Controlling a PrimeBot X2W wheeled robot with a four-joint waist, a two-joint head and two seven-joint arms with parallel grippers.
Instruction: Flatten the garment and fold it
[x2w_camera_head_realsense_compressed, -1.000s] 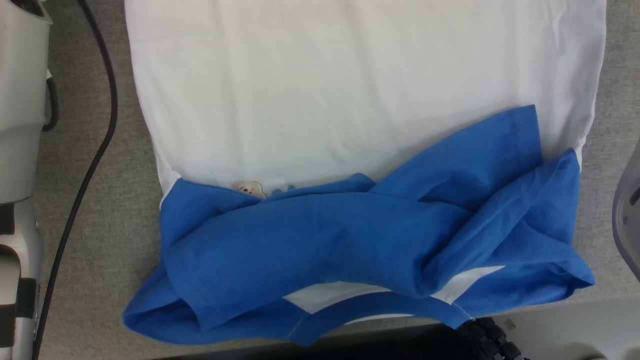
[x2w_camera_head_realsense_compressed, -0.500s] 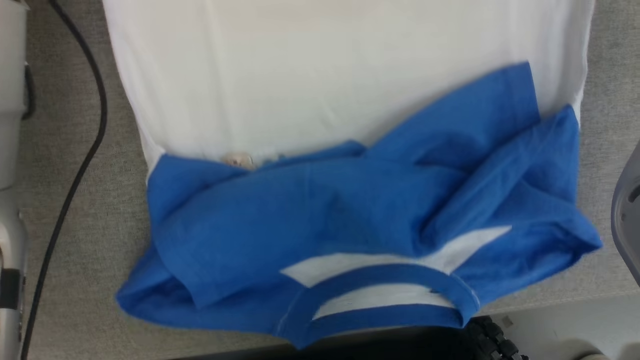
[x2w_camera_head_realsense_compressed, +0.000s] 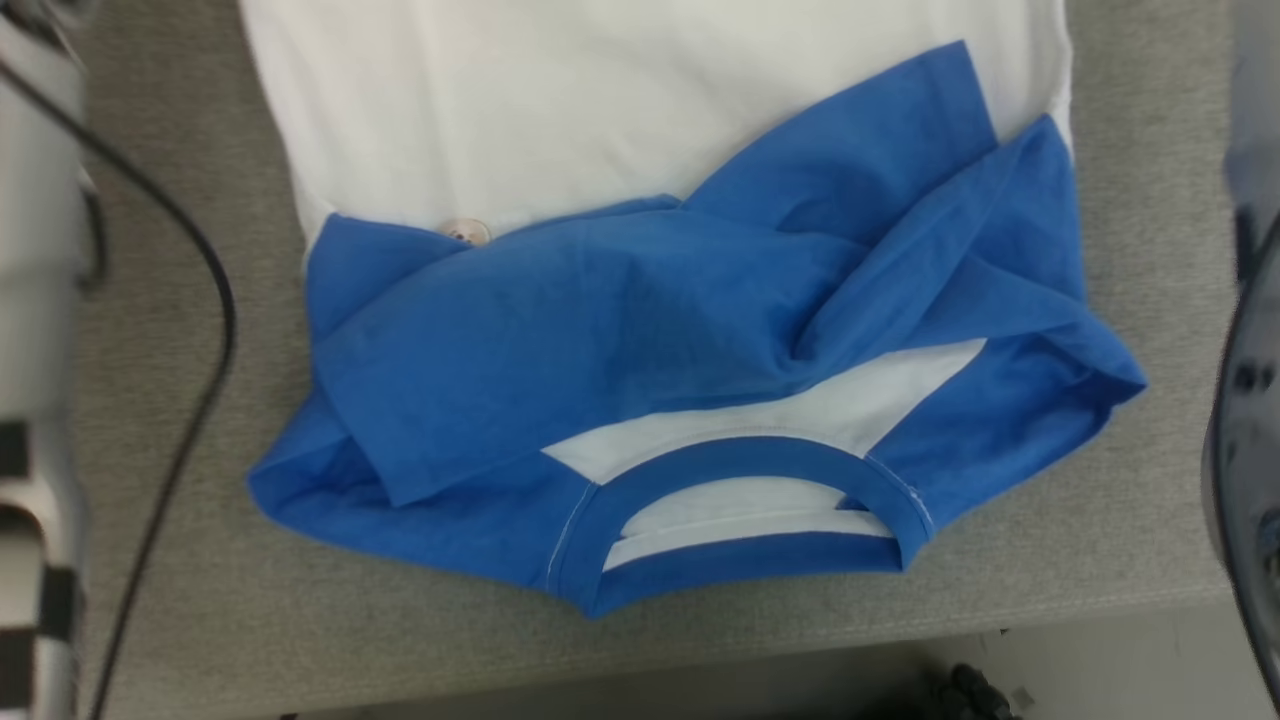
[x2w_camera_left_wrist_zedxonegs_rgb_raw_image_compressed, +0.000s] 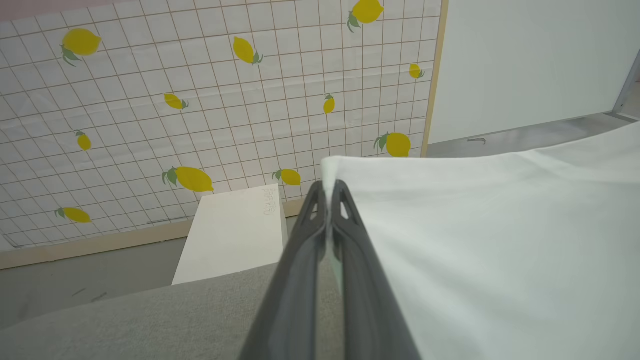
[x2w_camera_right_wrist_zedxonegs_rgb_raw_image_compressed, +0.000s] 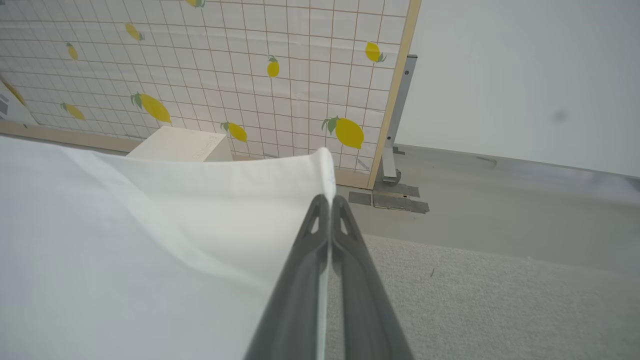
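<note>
The garment (x2w_camera_head_realsense_compressed: 620, 130) lies on the grey table with its white body stretching away from me and its blue sleeves (x2w_camera_head_realsense_compressed: 620, 330) folded across the chest. The blue neckband (x2w_camera_head_realsense_compressed: 745, 465) faces the near edge. A bit of tan animal print (x2w_camera_head_realsense_compressed: 465, 232) peeks above the sleeves. My left gripper (x2w_camera_left_wrist_zedxonegs_rgb_raw_image_compressed: 329, 187) is shut on a white hem corner (x2w_camera_left_wrist_zedxonegs_rgb_raw_image_compressed: 350, 167) of the garment, held up off the table. Across the hem, my right gripper (x2w_camera_right_wrist_zedxonegs_rgb_raw_image_compressed: 330, 200) is shut on the other white corner (x2w_camera_right_wrist_zedxonegs_rgb_raw_image_compressed: 320, 165), also raised.
A black cable (x2w_camera_head_realsense_compressed: 200, 330) runs down the left of the grey table (x2w_camera_head_realsense_compressed: 200, 600). Pale robot parts stand at the left edge (x2w_camera_head_realsense_compressed: 40, 300) and right edge (x2w_camera_head_realsense_compressed: 1245, 430). Beyond the table are a lemon-print screen (x2w_camera_left_wrist_zedxonegs_rgb_raw_image_compressed: 200, 100), a white box (x2w_camera_left_wrist_zedxonegs_rgb_raw_image_compressed: 235, 230) and a white wall.
The head camera has tilted, so the garment sits higher in the picture and the whole neckband and the table's near edge now show. The sleeves lie as before.
</note>
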